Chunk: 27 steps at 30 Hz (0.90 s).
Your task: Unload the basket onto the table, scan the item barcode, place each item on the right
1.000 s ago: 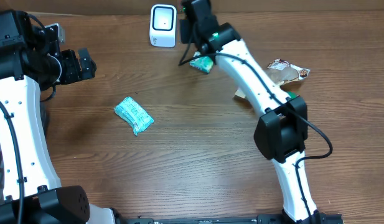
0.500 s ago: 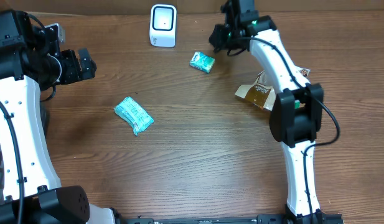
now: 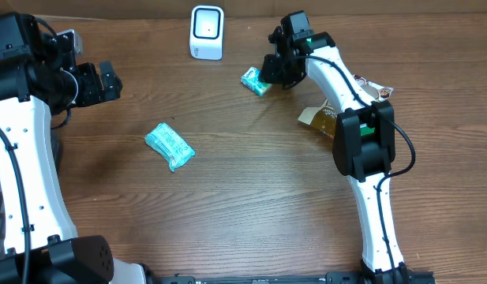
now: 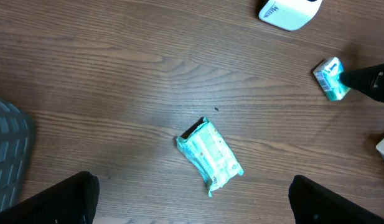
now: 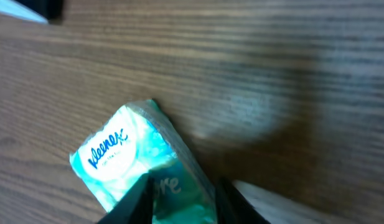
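- Teal film-wrapped Kleenex pack lies on the table near the white scanner; it is probably light, soft and slippery, and best pinched across its narrow sides.
- The right gripper is at the pack's end, still part open; the left gripper hangs spread wide.
- Half a second earlier, the right gripper stood apart from the pack.

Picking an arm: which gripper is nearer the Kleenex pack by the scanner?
Right. The right gripper is at the Kleenex pack, jaws on both sides; the left gripper hangs open far to its left.
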Available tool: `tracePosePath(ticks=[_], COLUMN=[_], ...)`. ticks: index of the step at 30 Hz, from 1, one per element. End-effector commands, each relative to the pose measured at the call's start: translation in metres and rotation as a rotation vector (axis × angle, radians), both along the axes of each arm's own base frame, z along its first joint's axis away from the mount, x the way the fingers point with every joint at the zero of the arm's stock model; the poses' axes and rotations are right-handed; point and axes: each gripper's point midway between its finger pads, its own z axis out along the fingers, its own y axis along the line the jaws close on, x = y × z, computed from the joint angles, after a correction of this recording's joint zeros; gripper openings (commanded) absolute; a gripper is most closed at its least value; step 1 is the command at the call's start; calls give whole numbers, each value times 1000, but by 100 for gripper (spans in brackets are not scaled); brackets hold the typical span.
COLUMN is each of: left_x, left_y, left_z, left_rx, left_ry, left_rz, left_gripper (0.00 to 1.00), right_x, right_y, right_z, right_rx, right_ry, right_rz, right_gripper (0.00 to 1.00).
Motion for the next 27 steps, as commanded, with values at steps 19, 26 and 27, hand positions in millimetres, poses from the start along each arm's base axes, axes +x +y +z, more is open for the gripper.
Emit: tracePosePath(ticks=[19,26,27], left_x=[3,3,3], left_y=[2,2,2], left_z=[6,6,6], left_rx=[-1,-1,-1], left_ry=[-17,-17,-17], left_rz=[18,18,18], left_gripper=[100,100,100], right_x=[-19,-39,-41], right_y=[-12,3,5], right_z=[31,8,5], right_rx=[-17,-21,-22], right_ry=[88,142,146], right_rz=[-45,1,6], right_gripper=[41,37,36])
